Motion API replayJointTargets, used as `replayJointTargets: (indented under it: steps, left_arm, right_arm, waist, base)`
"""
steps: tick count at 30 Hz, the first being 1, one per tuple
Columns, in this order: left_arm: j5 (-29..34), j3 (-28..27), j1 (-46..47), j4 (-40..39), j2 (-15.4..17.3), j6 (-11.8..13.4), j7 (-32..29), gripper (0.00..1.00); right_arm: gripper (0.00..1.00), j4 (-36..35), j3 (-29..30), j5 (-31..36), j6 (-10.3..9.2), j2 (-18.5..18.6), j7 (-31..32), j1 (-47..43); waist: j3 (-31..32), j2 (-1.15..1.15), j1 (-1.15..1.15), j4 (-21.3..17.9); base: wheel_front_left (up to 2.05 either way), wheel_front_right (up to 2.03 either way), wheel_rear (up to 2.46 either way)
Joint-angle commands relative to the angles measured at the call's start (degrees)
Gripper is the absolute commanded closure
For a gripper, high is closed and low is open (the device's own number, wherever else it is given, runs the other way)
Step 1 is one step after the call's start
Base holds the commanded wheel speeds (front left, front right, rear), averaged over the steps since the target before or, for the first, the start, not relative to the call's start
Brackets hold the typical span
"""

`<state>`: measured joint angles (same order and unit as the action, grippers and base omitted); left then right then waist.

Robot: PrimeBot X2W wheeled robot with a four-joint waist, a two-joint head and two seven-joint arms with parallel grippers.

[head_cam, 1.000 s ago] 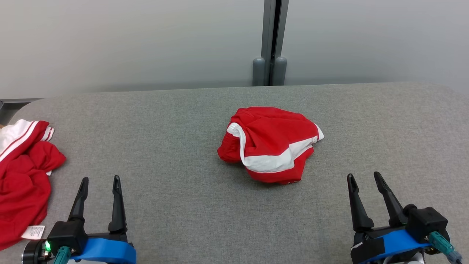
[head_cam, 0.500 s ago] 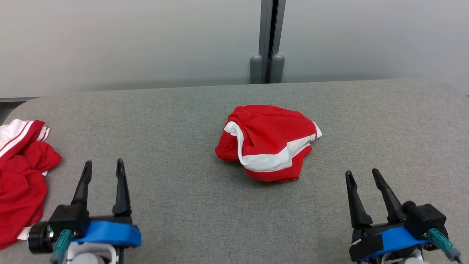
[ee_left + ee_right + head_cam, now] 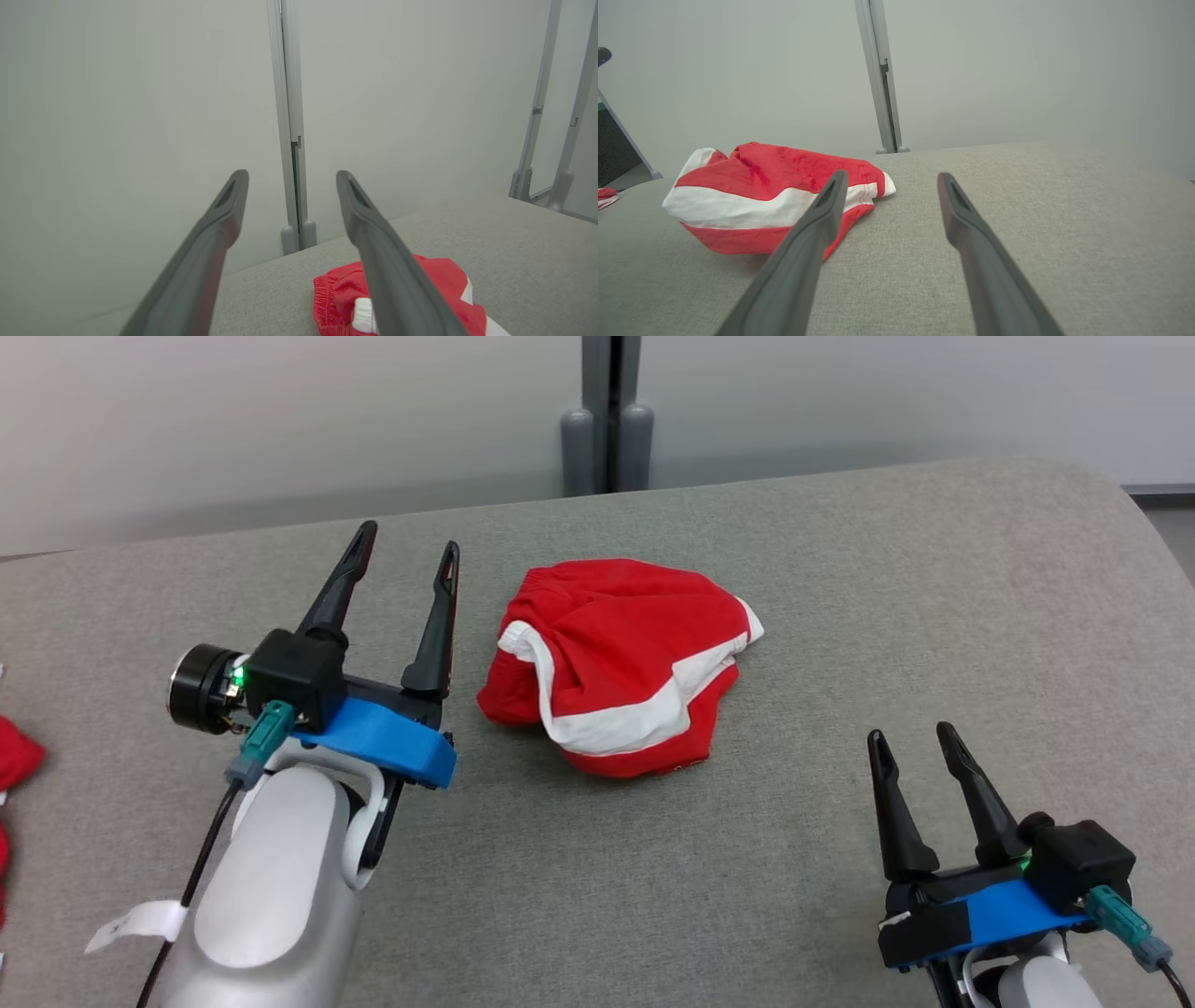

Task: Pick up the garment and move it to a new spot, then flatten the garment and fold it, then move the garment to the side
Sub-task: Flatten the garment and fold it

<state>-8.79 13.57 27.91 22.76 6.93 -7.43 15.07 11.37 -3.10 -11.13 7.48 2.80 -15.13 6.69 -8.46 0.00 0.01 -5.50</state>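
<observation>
Hovering my left gripper (image 3: 411,539), spread and empty, I note the crumpled garment (image 3: 616,663) lies just to its right on the table (image 3: 840,569), farther from my spread right gripper (image 3: 910,734).

The left gripper (image 3: 411,539) and right gripper (image 3: 910,732) each bore two long tapering black fingers (image 3: 434,625) on a blue bracket (image 3: 383,739), with a black box (image 3: 294,672) and teal cable plug (image 3: 263,739). The left forearm (image 3: 271,887) was glossy pale grey.

We see a red garment (image 3: 625,644) with a white band, a grey flecked worktop (image 3: 887,579), and dark fingers (image 3: 437,625) on bright blue mounts (image 3: 383,742).
</observation>
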Motion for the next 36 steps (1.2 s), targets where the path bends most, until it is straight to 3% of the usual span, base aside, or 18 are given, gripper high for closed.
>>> replayJointTargets:
  steps: [1, 14, 33, 34, 35, 36]
  left_arm:
    - [-1.02, 2.55, 2.91, 3.50, 1.16, 0.00, 0.15, 0.00]
    - [-6.94, 15.59, 10.49, 22.03, 3.12, -0.02, -1.03, 0.00]
    - [-13.13, 22.66, 4.96, 35.13, 3.45, -0.01, -1.86, 0.00]
    - [-13.63, 22.83, 4.94, 35.28, 3.45, -0.01, -1.72, 0.20]
    - [-14.25, 22.85, 4.95, 35.49, 3.45, -0.01, -1.64, 0.67]
    - [-14.75, 22.91, 4.92, 35.58, 3.46, -0.01, -1.51, 1.00]
  right_arm:
    - [0.00, -0.34, 0.03, -0.48, 0.03, 0.18, -0.04, 0.95]
    - [0.00, -0.73, -0.24, -1.13, 0.03, 0.17, -0.03, 1.96]
    - [0.00, -0.49, -0.50, -2.41, 0.03, 0.17, -0.03, 0.75]
    - [0.00, -0.56, -0.51, -2.51, 0.03, 0.17, -0.04, 0.69]
    - [0.00, -0.61, -0.53, -2.59, 0.03, 0.16, -0.03, 0.61]
    - [0.00, -0.63, -0.52, -2.64, 0.03, 0.17, -0.04, 0.50]
  waist:
    - [-1.73, 0.00, -0.01, -2.35]
    - [-3.53, 0.00, -0.01, -6.07]
    - [-2.13, 0.00, -0.01, -7.01]
    - [-2.16, 0.00, -0.01, -7.07]
    - [-2.15, 0.00, -0.01, -7.12]
    - [-2.09, 0.00, -0.01, -7.13]
  base:
    - [0.00, 0.00, 0.00]
    - [0.00, 0.00, 0.00]
    - [0.00, 0.00, 0.00]
    - [0.00, 0.00, 0.00]
    - [0.00, 0.00, 0.00]
    - [0.00, 0.00, 0.00]
